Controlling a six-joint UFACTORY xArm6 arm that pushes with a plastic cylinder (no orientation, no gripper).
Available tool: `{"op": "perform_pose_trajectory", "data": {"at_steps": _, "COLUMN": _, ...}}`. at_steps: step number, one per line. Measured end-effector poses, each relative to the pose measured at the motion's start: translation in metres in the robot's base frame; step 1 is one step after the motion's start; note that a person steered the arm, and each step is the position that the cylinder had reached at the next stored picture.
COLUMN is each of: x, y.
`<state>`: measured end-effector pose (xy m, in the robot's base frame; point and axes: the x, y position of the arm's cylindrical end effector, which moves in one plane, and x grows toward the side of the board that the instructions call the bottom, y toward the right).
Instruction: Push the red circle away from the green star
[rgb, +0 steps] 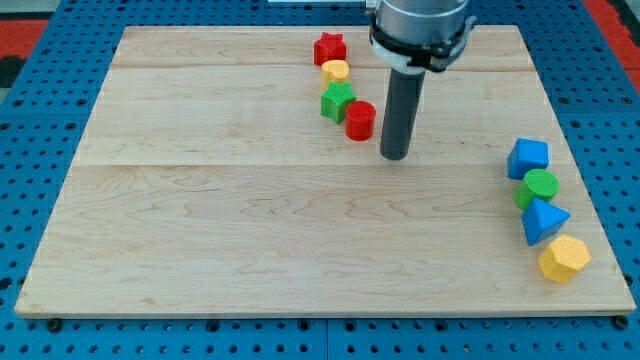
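On the tabletop (250, 230), the near right holds a yellow hexagon (564, 259), blue triangle (543, 220), green circle (540, 186) and blue cube (527, 157). Farther, my tip (394, 156) stands just right of the red circle (360, 119), which touches the green star (337, 101). Beyond lie a yellow block (335, 71) and red star (329, 48). There are no fingers.

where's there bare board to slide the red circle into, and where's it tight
Open wood spans the view's left and bottom, from the red circle to the board edges. Tight at the top: red star, yellow heart and green star chain together; my tip stands just right. Four blocks, among them the blue triangle, crowd the right edge.
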<state>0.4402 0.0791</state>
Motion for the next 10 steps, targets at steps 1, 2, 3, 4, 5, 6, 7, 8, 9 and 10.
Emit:
{"op": "perform_pose_trajectory", "data": {"at_steps": 1, "x": -0.002, "y": -0.04}}
{"op": "perform_pose_trajectory", "data": {"at_steps": 2, "x": -0.033, "y": -0.068}}
{"op": "perform_pose_trajectory", "data": {"at_steps": 3, "x": -0.053, "y": -0.077}}
{"op": "perform_pose_trajectory", "data": {"at_steps": 4, "x": -0.058, "y": -0.069}}
{"op": "perform_pose_trajectory", "data": {"at_steps": 5, "x": -0.067, "y": -0.035}}
{"op": "perform_pose_trajectory", "data": {"at_steps": 6, "x": -0.07, "y": -0.004}}
{"op": "perform_pose_trajectory", "data": {"at_steps": 7, "x": -0.073, "y": 0.032}}
{"op": "perform_pose_trajectory", "data": {"at_steps": 8, "x": -0.074, "y": 0.077}}
{"op": "perform_pose_trajectory", "data": {"at_steps": 9, "x": -0.075, "y": 0.1}}
{"op": "perform_pose_trajectory", "data": {"at_steps": 10, "x": -0.094, "y": 0.105}}
